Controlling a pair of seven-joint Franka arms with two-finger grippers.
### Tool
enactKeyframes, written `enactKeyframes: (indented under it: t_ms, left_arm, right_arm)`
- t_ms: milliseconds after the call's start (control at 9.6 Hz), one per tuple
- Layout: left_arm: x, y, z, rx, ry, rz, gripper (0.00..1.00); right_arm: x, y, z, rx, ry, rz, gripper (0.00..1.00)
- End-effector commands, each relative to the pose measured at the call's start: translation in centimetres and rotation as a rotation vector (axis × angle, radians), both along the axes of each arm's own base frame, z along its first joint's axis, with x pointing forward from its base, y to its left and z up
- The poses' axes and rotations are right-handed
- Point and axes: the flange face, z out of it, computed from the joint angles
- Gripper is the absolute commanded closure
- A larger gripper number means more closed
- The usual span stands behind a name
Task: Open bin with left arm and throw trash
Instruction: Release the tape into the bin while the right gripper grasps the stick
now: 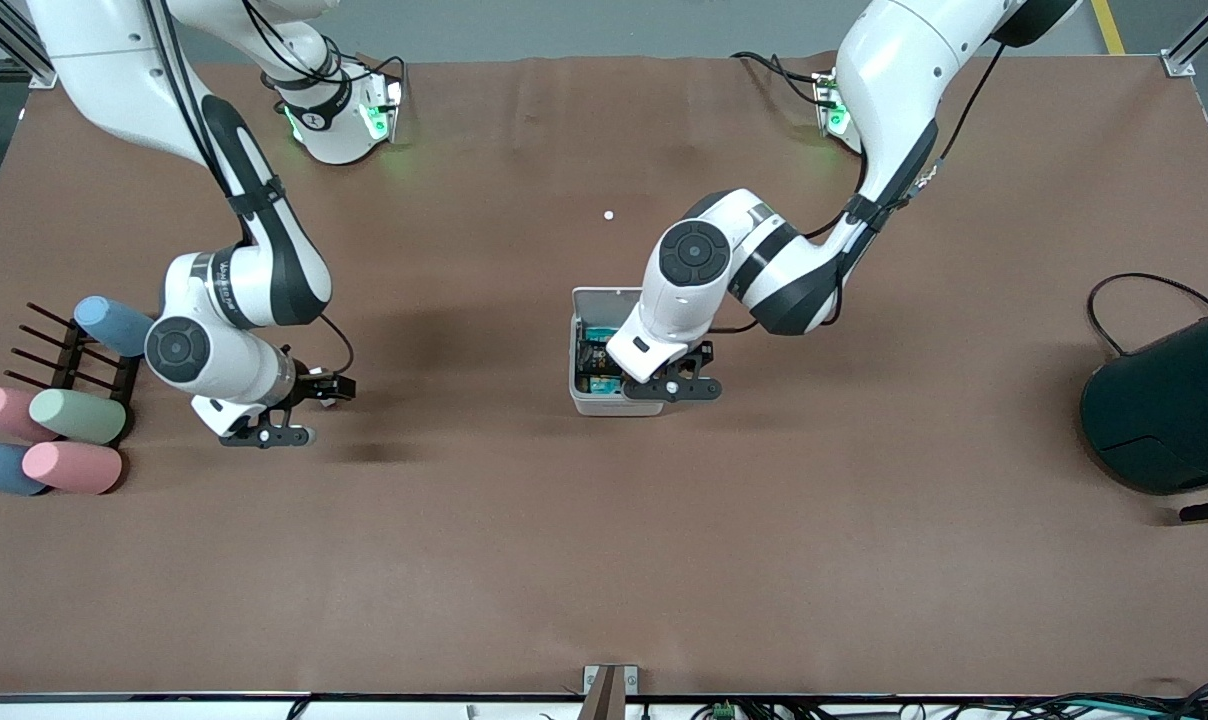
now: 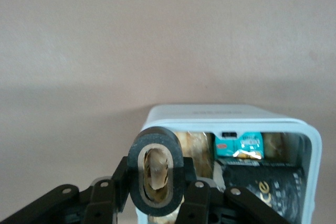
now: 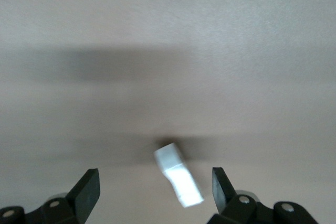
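Observation:
The white bin [image 1: 604, 405] stands mid-table with its top open. The black shiny snack packet [image 2: 270, 190] lies inside it, beside a teal packet [image 2: 239, 145]. My left gripper [image 1: 680, 385] hangs over the bin's rim at the left arm's end. In the left wrist view it [image 2: 156, 192] is shut on the dark tape roll [image 2: 156, 139], squeezed into an oval, next to the bin's corner [image 2: 157, 116]. My right gripper [image 1: 298, 412] is open low over the table near the rack. The white wrapper scrap [image 3: 179, 180] lies on the table between its fingers [image 3: 86, 187].
A black rack [image 1: 69, 360] with several pastel cylinders [image 1: 76, 415] stands at the right arm's end. A large dark teal container [image 1: 1169, 405] with a cable lies at the left arm's end. A small white speck [image 1: 608, 214] lies nearer the bases.

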Motion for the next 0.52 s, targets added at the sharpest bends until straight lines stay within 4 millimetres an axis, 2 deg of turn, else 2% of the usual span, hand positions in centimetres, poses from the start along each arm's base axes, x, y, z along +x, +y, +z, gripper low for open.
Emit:
enactKeyframes:
  t_ms: [0, 104, 208, 417]
  left_arm:
    - [-0.1, -0.6, 0.1, 0.025, -0.009, -0.016, 0.91]
    - [-0.1, -0.6, -0.8, 0.039, -0.009, -0.026, 0.88]
    - [-0.5, -1.1, -1.0, 0.039, -0.008, -0.034, 0.86]
    - [-0.6, -1.3, -0.8, 0.04, -0.013, -0.033, 0.69]
  right_arm:
    - [-2.5, -1.7, -0.5, 0.001, -0.021, 0.072, 0.05]
    - [-2.6, -2.2, -0.8, 0.0, -0.015, 0.066, 0.05]
    - [-2.7, -2.1, -1.0, 0.001, -0.01, 0.067, 0.13]
    - [-3.0, -1.9, -1.5, 0.0, 0.002, 0.067, 0.44]
